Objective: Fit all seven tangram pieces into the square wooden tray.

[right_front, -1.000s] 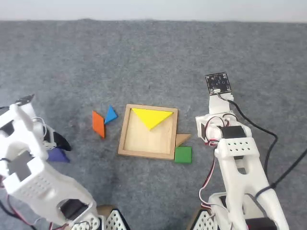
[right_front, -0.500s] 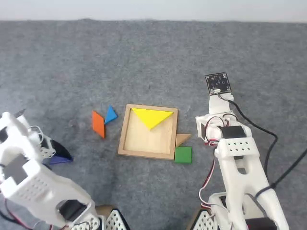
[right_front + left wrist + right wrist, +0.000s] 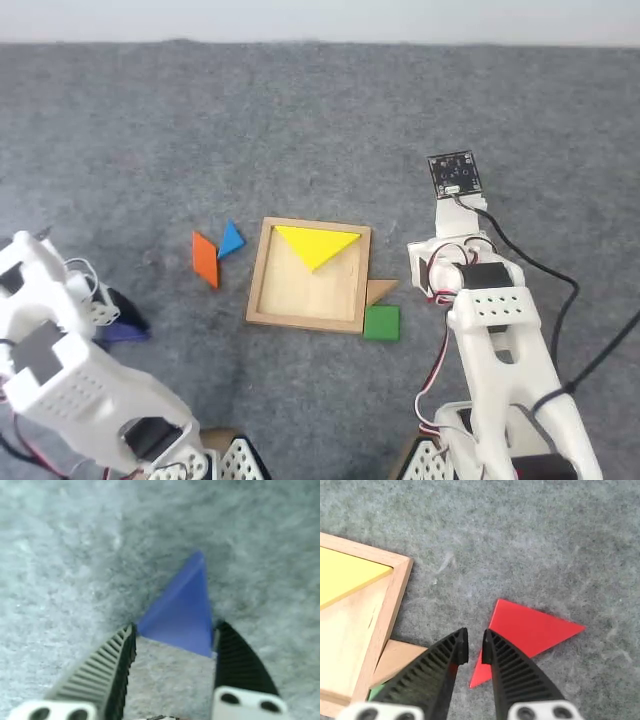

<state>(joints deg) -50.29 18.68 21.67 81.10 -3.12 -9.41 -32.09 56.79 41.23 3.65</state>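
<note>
Grey felt (image 3: 300, 120) is covering the whole table. Near its middle the square wooden tray (image 3: 305, 322) is lying flat. 1 piece, a large yellow triangle (image 3: 315, 243), is sitting inside the tray against the far rim, with its apex pointing toward the tray's centre. The rest of the tray floor is showing bare wood.

6 pieces are lying outside the tray:
- An orange parallelogram (image 3: 205, 259) and a small blue triangle (image 3: 231, 239) are resting just beside each other, near the tray's left rim.
- A tan triangle (image 3: 380, 291) is touching the tray's right rim, and a green square (image 3: 381, 323) is lying just beside the tray's near right corner.
- A red triangle (image 3: 525, 635) is lying on the felt to the right of the tray, apart from it.
- A violet-blue triangle (image 3: 182, 610) is lying on the felt well to the left of the tray.

The left gripper (image 3: 172, 630) is hanging low over the violet-blue triangle. Its jaws are standing apart, with 1 fingertip at each corner of the triangle's wide end. Whether they are pressing on the piece cannot be told.

The right gripper (image 3: 474, 642) is hovering over the near corner of the red triangle. Its jaws are standing almost together, with a thin slit between them and nothing gripped.
</note>
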